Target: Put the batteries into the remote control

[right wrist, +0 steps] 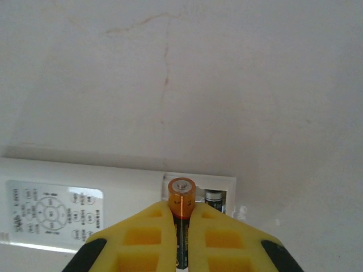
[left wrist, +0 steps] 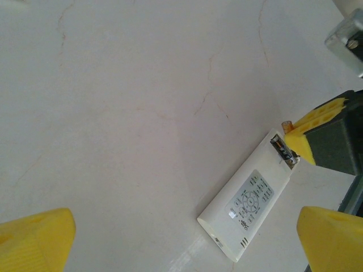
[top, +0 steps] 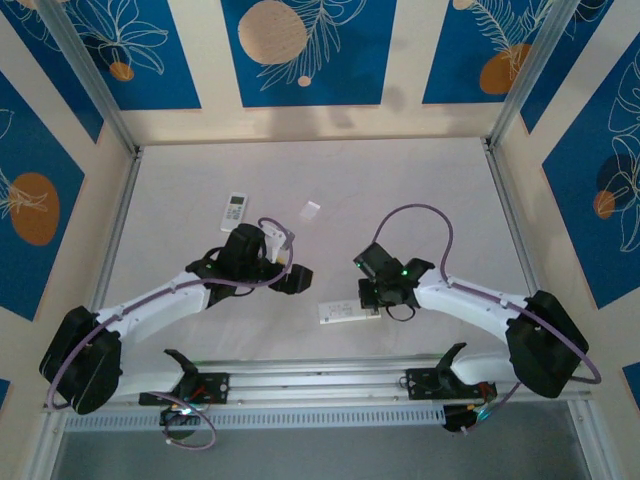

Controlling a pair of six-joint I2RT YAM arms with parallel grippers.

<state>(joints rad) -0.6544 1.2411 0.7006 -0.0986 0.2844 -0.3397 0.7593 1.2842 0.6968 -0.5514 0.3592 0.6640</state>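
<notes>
**White table, battery pinched at the remote's open end**

The pale, faintly cracked table point(top: 400, 180) sits between blue-patterned walls point(top: 300, 50). Near its front edge lies the white remote point(top: 345, 312), keypad up. The right gripper point(right wrist: 181, 212) is clamped on a battery point(right wrist: 181, 198), dark with a gold-orange end, holding it at the open compartment at the remote's end. A second battery point(right wrist: 214, 198) lies in that compartment just beside it. The left gripper point(left wrist: 186, 215) hovers over bare table near the remote, its fingers spread wide and holding nothing. A smaller remote point(top: 234, 209) lies farther back on the left
</notes>
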